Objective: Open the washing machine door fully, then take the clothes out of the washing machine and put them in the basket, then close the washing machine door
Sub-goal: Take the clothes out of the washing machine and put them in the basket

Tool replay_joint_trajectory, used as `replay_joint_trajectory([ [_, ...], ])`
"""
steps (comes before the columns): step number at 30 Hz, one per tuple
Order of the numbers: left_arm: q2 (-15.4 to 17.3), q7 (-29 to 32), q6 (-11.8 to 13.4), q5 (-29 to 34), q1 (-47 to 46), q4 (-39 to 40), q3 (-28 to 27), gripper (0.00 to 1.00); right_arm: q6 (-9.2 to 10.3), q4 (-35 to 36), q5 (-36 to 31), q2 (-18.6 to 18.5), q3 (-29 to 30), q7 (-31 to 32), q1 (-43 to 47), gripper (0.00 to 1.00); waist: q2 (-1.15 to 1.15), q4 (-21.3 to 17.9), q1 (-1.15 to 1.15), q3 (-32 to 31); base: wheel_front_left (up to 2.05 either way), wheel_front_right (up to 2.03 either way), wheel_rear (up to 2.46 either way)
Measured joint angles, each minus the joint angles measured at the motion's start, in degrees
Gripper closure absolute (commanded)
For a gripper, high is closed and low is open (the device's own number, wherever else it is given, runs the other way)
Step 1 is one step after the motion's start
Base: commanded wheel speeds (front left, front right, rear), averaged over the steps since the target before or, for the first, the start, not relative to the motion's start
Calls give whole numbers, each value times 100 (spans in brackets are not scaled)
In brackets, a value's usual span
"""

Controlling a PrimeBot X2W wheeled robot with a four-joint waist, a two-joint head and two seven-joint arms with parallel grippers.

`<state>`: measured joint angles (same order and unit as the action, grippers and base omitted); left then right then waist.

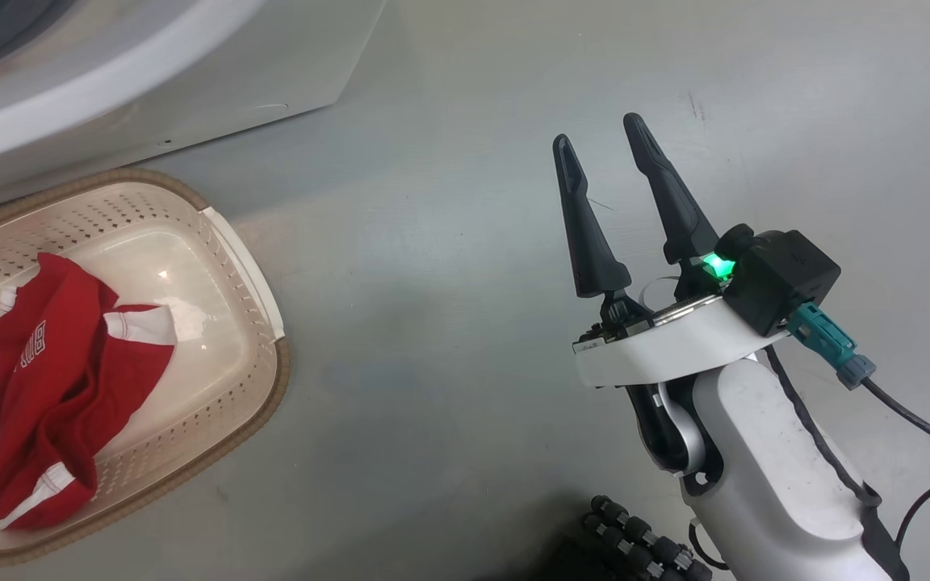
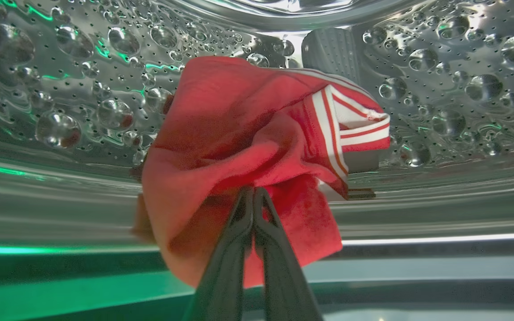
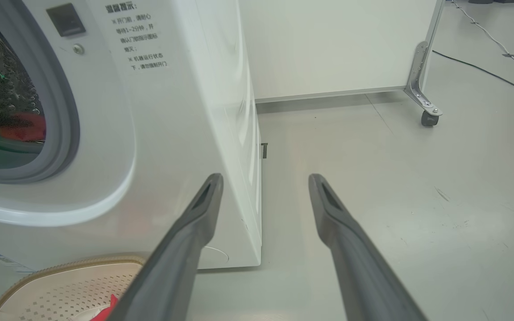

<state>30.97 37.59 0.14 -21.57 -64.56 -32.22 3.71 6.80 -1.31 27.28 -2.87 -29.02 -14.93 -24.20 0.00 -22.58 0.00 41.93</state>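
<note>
The left gripper is clamping, fingers together, a fold of the crumpled red garment with white stripes lying in the perforated steel drum. The right gripper is hanging over the grey floor, fingers apart, empty. A second red garment is already lying in the cream perforated basket with brown rim, so the unloading seems about half done, with the door closing left to do. Farther, the big white washing machine is showing Chinese print headed 温馨提示; the smaller lines I cannot read with certainty.

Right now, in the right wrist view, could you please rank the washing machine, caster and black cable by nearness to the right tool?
1. washing machine, close at the view's left.
2. caster, far upper right.
3. black cable, beyond the caster.
</note>
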Motion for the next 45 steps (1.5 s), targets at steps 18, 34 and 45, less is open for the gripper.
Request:
replay_joint_trajectory([
  [18, -376, -1109, -102, -23, 10, 290, -40, 100, 1, -59, -8, 0, 129, 0, -28, 0, 0, 80, 0, -110, 0, 0, 0],
  [34, -940, -2691, -100, -136, 809, 978, -190, 100, 2, -278, -286, -3, 278, 0, -14, 0, 0, 323, 0, -463, 0, 0, 0],
  [45, -1306, -3617, -81, -92, 1760, 1506, -133, 100, 2, -457, -532, -4, 323, 0, 81, 0, 0, 570, 0, -854, 0, 0, 0],
])
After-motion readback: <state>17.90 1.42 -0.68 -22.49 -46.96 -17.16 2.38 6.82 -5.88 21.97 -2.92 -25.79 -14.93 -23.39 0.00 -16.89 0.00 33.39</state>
